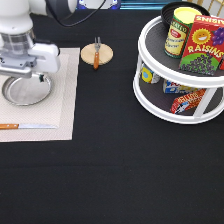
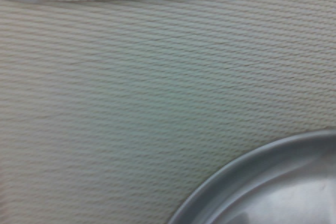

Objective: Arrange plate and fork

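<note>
The silver plate (image 1: 26,90) lies flat on a beige woven placemat (image 1: 62,107) at the left of the table, in the far half of the mat. The robot's gripper (image 1: 22,70) hangs right over the plate's far edge, its white hand body covering that part of the rim. I cannot tell whether its fingers are apart or together, since the hand hides them from where I stand, nor whether they touch the metal.

The fork (image 1: 96,54) is well apart from the plate, off the mat to the right. It rests across a small round wooden disc (image 1: 103,54) on the black table (image 1: 110,170), its brown handle pointing toward the near side and its tines toward the far side.

A wooden-handled knife (image 1: 27,126) lies flat along the near part of the placemat, handle to the left and blade to the right.

At the right stands a white two-tier turntable (image 1: 150,97), with a can (image 1: 178,31) and a red raisin box (image 1: 202,45) on its upper level and small packets below.

From the wrist camera, a curved stretch of the plate's rim (image 2: 247,175) shows against the ribbed weave of the placemat (image 2: 135,100).
</note>
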Motion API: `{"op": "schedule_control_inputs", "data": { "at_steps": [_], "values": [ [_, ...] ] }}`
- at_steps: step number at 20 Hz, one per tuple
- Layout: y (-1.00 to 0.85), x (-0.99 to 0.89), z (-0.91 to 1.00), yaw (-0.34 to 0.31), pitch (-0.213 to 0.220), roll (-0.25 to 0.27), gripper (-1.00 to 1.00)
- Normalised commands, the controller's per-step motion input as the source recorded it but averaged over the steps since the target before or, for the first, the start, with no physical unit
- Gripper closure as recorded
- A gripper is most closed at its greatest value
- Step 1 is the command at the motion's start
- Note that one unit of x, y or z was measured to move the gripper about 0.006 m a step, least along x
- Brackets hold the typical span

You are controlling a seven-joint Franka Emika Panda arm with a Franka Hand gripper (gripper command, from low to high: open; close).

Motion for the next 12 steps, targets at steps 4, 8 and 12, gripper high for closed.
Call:
{"op": "schedule_control_inputs", "data": {
  "at_steps": [4,8,12],
  "values": [
    [0.79,-0.62,0.2,0.069,-0.075,-0.019,-1.0],
    [0.82,-0.62,0.01,0.061,-0.055,-0.006,-1.0],
    [0.78,-0.62,0.0,0.073,-0.057,-0.001,-1.0]
  ]
}}
